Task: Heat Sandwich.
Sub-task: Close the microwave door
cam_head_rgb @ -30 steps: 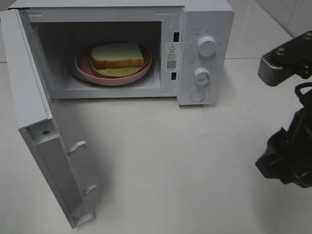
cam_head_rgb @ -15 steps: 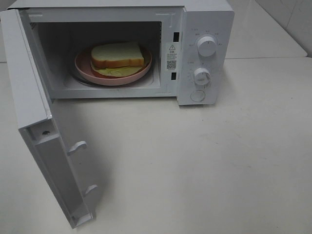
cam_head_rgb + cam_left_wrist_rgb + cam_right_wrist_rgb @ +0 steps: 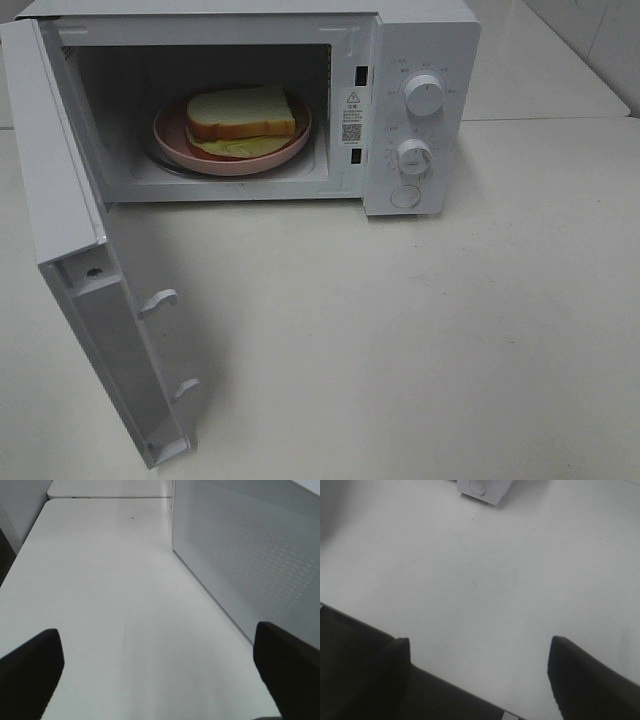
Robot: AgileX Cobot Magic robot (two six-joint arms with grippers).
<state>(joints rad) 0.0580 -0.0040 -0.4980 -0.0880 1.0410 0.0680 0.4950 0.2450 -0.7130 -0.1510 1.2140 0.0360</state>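
The sandwich [image 3: 241, 115] of white bread with a brown crust and pale filling lies on a round pink plate [image 3: 176, 141] inside the white microwave [image 3: 420, 40]. The microwave door [image 3: 80, 290] stands wide open to the left. Neither gripper shows in the exterior high view. In the left wrist view my left gripper [image 3: 160, 680] is open and empty above the table, beside a perforated white face of the microwave [image 3: 240, 555]. In the right wrist view my right gripper [image 3: 485, 680] is open and empty above the table, well back from the microwave's lower corner [image 3: 480, 487].
The microwave has two knobs [image 3: 424, 95] and a round button [image 3: 405, 196] on its right panel. The open door reaches forward to the table's front left. The white table [image 3: 420, 340] spreads in front of and to the right of the microwave.
My right arm, seen at the right edge one second ago, has drawn out of the exterior high view. The sandwich, plate and door have not moved.
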